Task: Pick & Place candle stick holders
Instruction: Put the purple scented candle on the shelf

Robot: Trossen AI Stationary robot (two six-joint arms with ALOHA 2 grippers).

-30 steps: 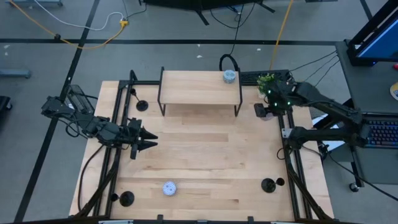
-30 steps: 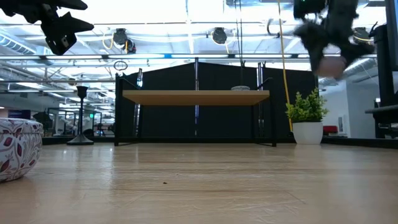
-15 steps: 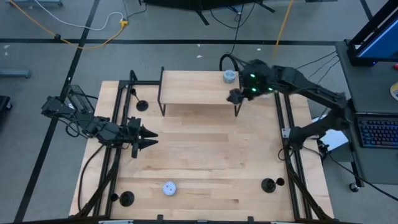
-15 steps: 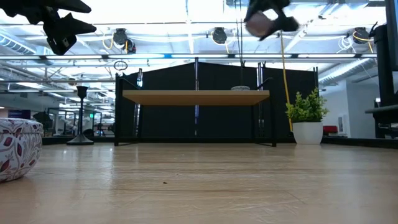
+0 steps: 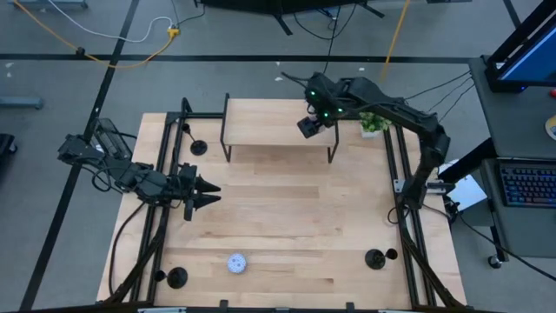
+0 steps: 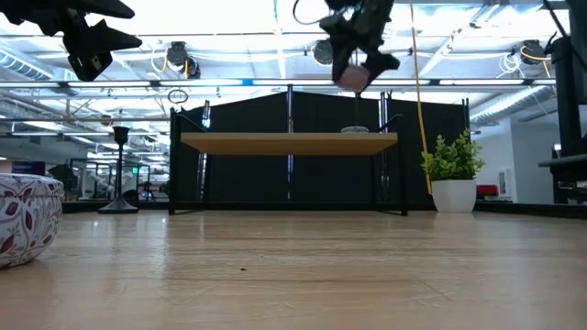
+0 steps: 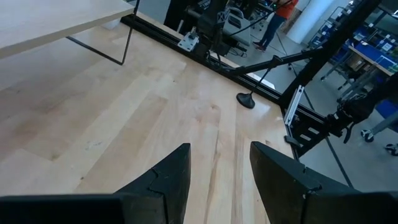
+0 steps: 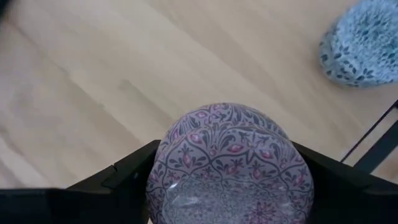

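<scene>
Three black candle stick holders stand on their disc bases on the table: one by the shelf's left leg [image 5: 198,148], one at the near left [image 5: 177,278], one at the near right [image 5: 375,258]. The last also shows in the left wrist view [image 7: 247,99]. My right gripper [image 5: 308,126] hangs over the right end of the wooden shelf [image 5: 269,122], shut on a lavender patterned puck [image 8: 230,165], which also shows in the low view [image 6: 351,78]. My left gripper [image 7: 217,180] waits open at the table's left side [image 5: 204,193], with nothing between its fingers. My right gripper pinches the lavender puck's round side wall [image 8: 163,163] between its two fingers [image 8: 121,180], which stand on opposite sides of it. The fingers come from above, slanting down. The puck is lifted clear, high above the shelf top.
A blue patterned puck [image 8: 364,43] sits on the shelf's right end. A white patterned puck [image 5: 236,263] lies near the table's front edge. A small potted plant [image 5: 373,122] stands at the far right. Black rails [image 5: 408,226] run along both table sides.
My right gripper has swung from the table's right edge beside the plant toward the left and up, rolling as it went. It now hangs over the shelf's right end, with the lavender puck still between its fingers.
</scene>
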